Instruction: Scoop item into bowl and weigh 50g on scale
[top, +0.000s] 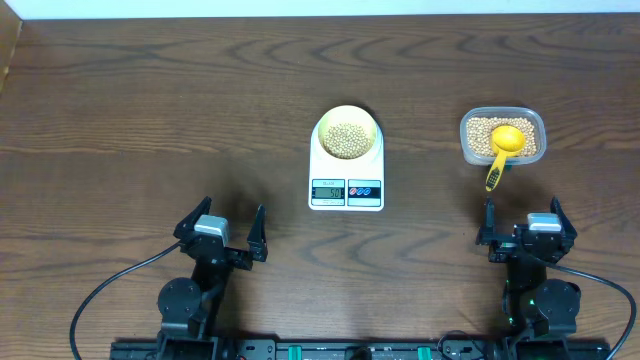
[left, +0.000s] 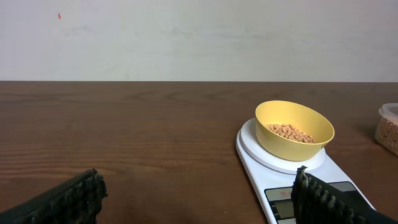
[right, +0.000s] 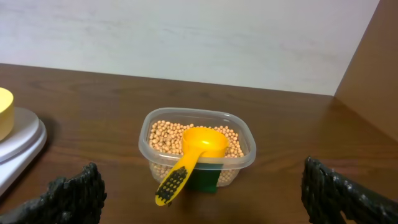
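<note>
The pale yellow-green bowl (top: 347, 137) sits on the white scale (top: 347, 190) at table centre and holds tan beans (top: 347, 140). It shows in the left wrist view as a yellow bowl (left: 295, 130) with beans on the scale (left: 261, 165). A clear tub (top: 503, 137) of beans stands to the right, with a yellow scoop (top: 502, 150) resting in it, handle over the near rim; it also shows in the right wrist view (right: 198, 146). My left gripper (top: 222, 240) is open and empty near the front. My right gripper (top: 525, 232) is open and empty in front of the tub.
The scale's display (top: 329, 190) is lit; its digits read 50. Bare dark wood table lies all round. The table's right edge (right: 367, 81) shows in the right wrist view.
</note>
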